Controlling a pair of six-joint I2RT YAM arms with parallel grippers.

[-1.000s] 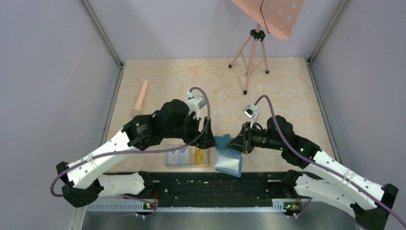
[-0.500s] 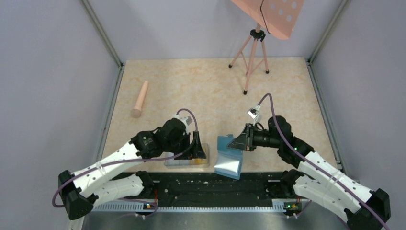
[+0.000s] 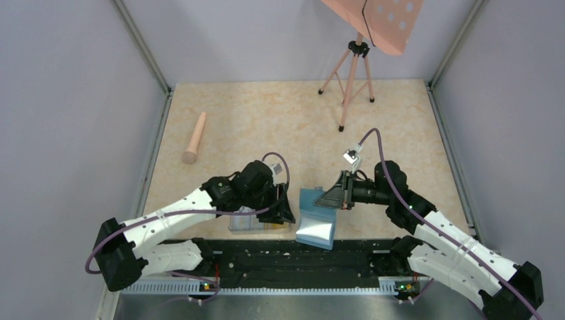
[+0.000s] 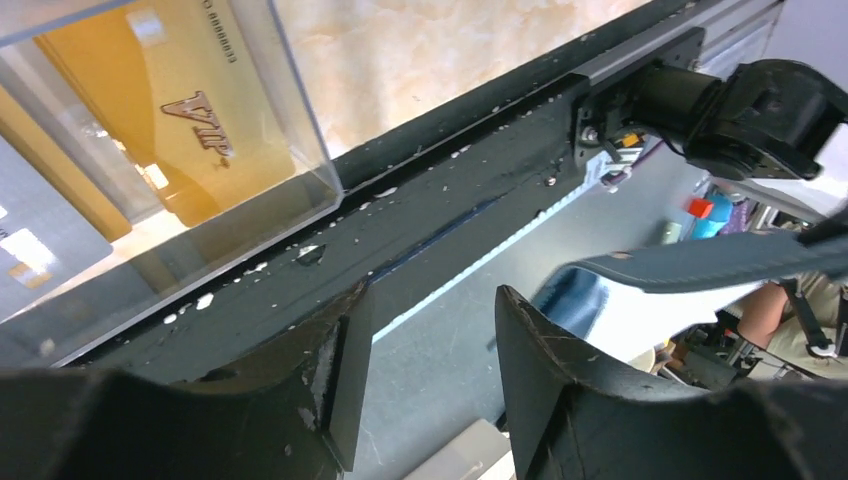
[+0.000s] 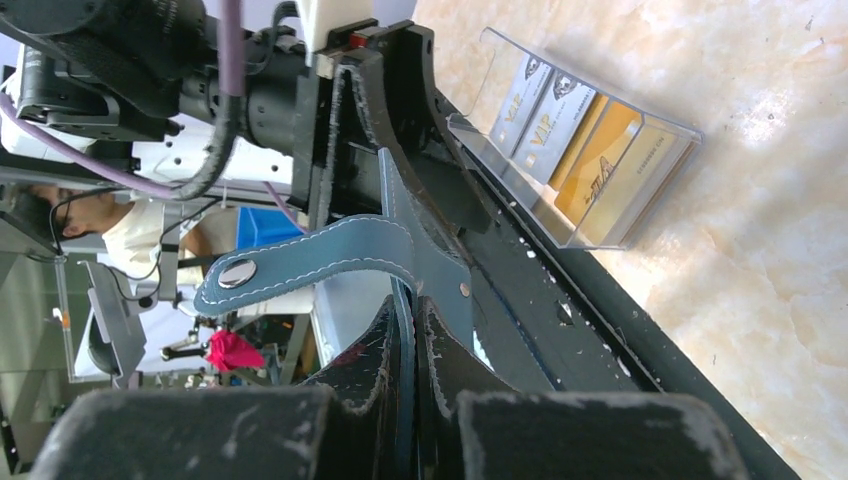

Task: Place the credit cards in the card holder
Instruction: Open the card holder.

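Observation:
The teal card holder (image 3: 316, 218) hangs open above the table's front edge, its snap tab (image 5: 300, 262) sticking out. My right gripper (image 3: 332, 198) is shut on one edge of it; the right wrist view shows the leather pinched between the fingers (image 5: 410, 325). Yellow-orange cards (image 4: 190, 110) and pale blue-white cards (image 5: 540, 105) stand inside a clear plastic box (image 3: 258, 220) left of the holder. My left gripper (image 3: 285, 212) hovers at the box's right end, open and empty; in the left wrist view (image 4: 430, 340) the box corner sits up and to the left of the fingers.
A black rail (image 3: 286, 257) runs along the near table edge right below the box and holder. A pink cylinder (image 3: 195, 138) lies at the far left. A pink tripod (image 3: 350, 73) stands at the back.
My left arm has swung down and toward the near edge, bringing its gripper lower at the box's right end. My right gripper keeps its hold on the holder, nearly still.

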